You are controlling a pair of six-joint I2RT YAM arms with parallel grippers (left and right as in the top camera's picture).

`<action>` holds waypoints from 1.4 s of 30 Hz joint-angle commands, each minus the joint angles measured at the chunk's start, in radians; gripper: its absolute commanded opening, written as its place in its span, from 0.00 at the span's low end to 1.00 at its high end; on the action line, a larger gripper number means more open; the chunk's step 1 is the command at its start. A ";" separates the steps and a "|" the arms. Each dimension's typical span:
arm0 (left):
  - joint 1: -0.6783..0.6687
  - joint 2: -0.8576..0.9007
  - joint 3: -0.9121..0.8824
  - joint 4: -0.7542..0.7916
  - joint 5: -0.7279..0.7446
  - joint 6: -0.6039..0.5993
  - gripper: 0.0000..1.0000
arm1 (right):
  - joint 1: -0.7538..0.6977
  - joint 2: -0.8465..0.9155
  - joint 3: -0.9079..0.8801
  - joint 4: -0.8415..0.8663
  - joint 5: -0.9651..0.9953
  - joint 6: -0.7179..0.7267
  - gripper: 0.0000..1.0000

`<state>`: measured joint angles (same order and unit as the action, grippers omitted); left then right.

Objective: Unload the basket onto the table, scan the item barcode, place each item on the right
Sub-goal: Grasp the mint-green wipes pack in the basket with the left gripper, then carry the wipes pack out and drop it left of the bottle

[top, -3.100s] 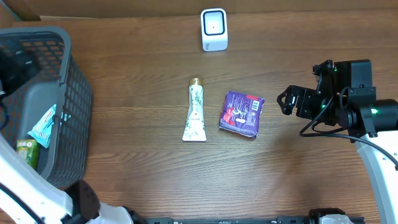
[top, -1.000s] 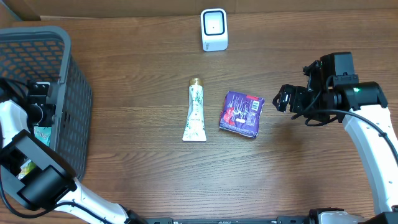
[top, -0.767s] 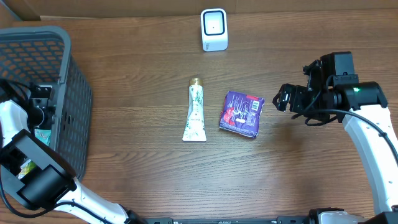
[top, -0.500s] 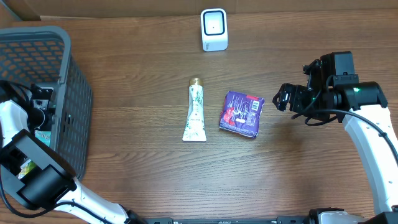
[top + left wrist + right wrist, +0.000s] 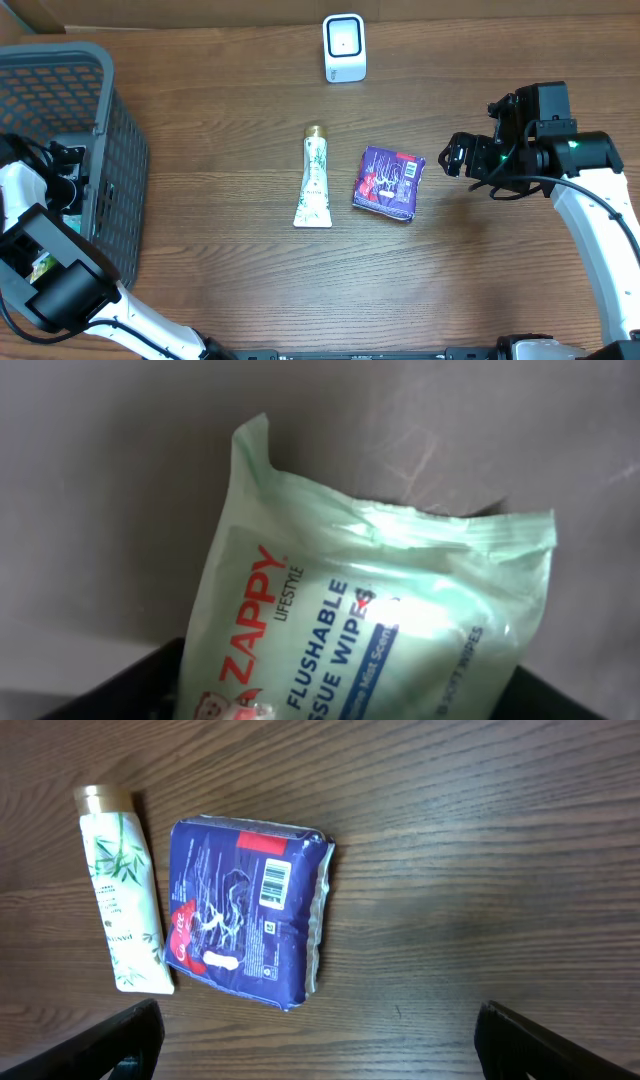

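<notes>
Down inside the dark grey plastic mesh basket, the left gripper hangs close over one glossy, crinkled pale-green wipes pouch; I cannot tell whether it grips. On the wood-grain table lie one cream bamboo-print tube and one soft purple pack, plus one boxy white scanner. The right gripper gapes wide.

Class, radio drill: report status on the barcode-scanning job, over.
Left gripper in basket, jaws either side of wipes pack, grip unclear. Right gripper open, empty, beside purple pack. Nothing blocks scanner.

Probably a mock shop checkout: scanner, mesh basket, toiletry tube and pack on a wooden table.
</notes>
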<state>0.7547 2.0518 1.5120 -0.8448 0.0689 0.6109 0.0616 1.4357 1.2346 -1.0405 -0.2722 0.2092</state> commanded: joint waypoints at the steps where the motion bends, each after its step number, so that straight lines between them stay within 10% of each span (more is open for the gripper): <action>1: 0.006 0.021 -0.008 -0.012 -0.027 -0.105 0.59 | 0.005 0.001 -0.006 -0.001 0.008 0.001 1.00; 12: 0.002 0.018 0.003 -0.056 -0.027 -0.258 0.06 | 0.005 0.001 -0.006 0.004 0.008 0.001 1.00; 28: 0.002 0.013 0.745 -0.505 0.091 -0.621 0.04 | 0.004 0.001 -0.006 0.008 0.008 0.001 1.00; 42: -0.191 -0.120 1.275 -0.845 0.235 -0.633 0.04 | 0.004 0.001 -0.006 0.008 -0.011 0.001 1.00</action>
<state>0.6491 2.0460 2.7171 -1.6703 0.2707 -0.0051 0.0616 1.4357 1.2346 -1.0389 -0.2737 0.2092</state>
